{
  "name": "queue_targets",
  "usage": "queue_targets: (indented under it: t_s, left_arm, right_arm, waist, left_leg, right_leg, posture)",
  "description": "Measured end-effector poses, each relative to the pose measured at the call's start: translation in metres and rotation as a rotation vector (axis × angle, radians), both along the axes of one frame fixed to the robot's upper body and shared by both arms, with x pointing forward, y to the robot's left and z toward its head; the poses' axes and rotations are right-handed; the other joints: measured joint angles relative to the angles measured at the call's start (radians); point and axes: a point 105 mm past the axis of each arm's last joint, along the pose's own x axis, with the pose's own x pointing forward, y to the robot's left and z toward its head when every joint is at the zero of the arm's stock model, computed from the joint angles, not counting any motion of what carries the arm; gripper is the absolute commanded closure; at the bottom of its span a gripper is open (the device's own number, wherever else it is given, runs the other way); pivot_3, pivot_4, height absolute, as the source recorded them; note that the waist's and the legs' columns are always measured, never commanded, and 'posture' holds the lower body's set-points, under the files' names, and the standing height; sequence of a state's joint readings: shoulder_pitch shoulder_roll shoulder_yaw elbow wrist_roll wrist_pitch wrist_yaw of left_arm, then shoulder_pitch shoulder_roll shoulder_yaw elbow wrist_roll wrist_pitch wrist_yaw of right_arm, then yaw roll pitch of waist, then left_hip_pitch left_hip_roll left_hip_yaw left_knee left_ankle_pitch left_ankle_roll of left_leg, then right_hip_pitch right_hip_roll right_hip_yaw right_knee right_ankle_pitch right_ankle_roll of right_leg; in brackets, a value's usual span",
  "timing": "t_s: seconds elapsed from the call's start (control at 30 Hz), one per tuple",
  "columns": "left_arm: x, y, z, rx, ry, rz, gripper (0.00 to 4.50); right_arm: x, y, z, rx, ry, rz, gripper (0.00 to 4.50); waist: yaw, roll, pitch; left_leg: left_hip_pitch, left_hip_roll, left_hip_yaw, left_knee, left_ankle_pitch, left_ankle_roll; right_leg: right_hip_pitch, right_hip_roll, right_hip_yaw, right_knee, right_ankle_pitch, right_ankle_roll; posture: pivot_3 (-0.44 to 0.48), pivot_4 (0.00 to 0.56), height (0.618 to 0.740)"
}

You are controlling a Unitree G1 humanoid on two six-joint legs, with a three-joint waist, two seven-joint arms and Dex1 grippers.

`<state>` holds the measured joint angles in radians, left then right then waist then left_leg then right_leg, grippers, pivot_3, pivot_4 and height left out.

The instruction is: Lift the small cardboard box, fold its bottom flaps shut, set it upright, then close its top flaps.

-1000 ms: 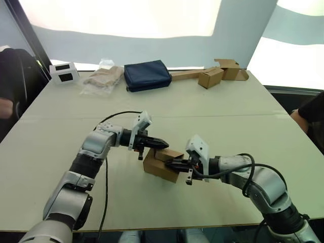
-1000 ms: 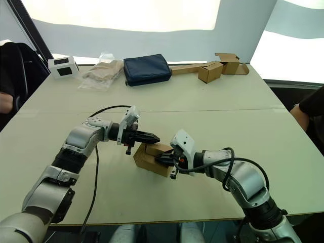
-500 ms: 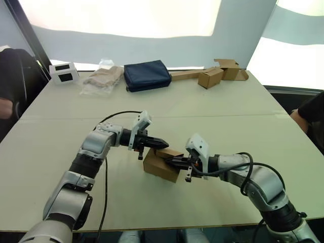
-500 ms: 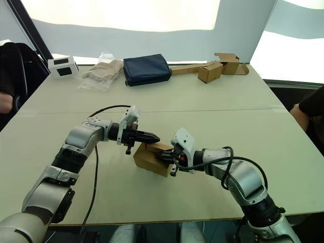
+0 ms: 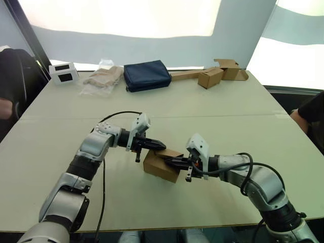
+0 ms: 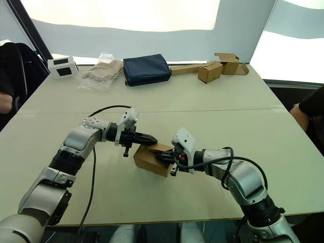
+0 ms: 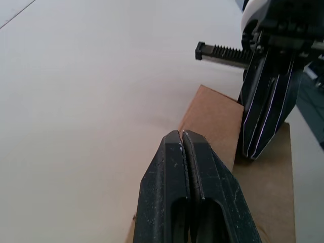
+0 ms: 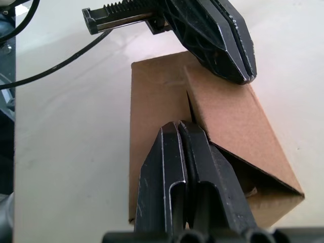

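Cardboard at mid-table: in the left eye view the small cardboard box (image 5: pixel 163 164) sits on the table (image 5: pixel 212 116) between both arms, the left gripper (image 5: pixel 161 146) at its 10 o'clock edge, the right gripper (image 5: pixel 168 161) over its top. Left wrist view shows that gripper's fingers pressed together, empty, tips above a raised top flap (image 7: pixel 212 119). Right wrist view shows the right gripper's fingers likewise closed, pushing on the flaps beside the seam. Judged light, stiff yet crushable, the box is best held by its side walls, not its flaps.
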<state>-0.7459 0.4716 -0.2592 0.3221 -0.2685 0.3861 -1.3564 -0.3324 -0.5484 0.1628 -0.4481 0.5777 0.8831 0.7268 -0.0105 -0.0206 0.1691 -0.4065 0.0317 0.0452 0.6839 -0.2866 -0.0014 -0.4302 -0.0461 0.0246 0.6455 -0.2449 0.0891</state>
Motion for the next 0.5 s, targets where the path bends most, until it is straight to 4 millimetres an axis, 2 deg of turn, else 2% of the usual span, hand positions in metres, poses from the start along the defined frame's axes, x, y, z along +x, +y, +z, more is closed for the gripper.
queue_targets:
  t_s: [0.1,0.27,0.43,0.5]
  left_arm:
    - [0.000,0.001,-0.001,0.007,-0.023,-0.005,4.45]
    - [-0.001,0.001,0.001,0.015,-0.036,-0.009,4.45]
    - [-0.002,0.001,0.006,-0.011,0.008,0.011,4.45]
    - [-0.003,0.000,0.014,-0.046,0.030,0.021,4.45]
  right_arm:
    - [-0.002,-0.002,0.018,0.058,-0.006,-0.004,4.50]
    - [0.003,-0.006,0.059,0.168,-0.076,-0.038,4.50]
    - [0.007,-0.010,0.068,0.164,-0.111,-0.064,4.50]
    - [0.008,-0.011,0.070,0.151,-0.127,-0.069,4.50]
  waist:
    - [-0.001,0.000,0.000]
    - [-0.001,0.000,0.000]
    - [-0.002,0.000,0.000]
    - [-0.003,0.000,0.000]
  left_leg:
    - [0.000,0.000,0.000,0.000,0.000,0.000]
    - [0.000,0.000,-0.001,0.000,0.000,0.000]
    - [0.000,0.000,0.000,0.000,0.000,0.000]
    - [-0.001,0.000,-0.001,0.000,0.000,0.000]
  right_leg:
    - [0.000,0.000,0.000,0.000,0.000,0.000]
    - [0.000,0.000,0.000,0.000,0.000,0.000]
    - [0.000,0.000,0.000,0.000,0.000,0.000]
    - [-0.001,0.000,0.000,0.000,0.000,0.000]
  posture:
    - [0.000,0.150,0.740]
    - [0.000,0.150,0.740]
    - [0.000,0.150,0.740]
    - [0.000,0.150,0.740]
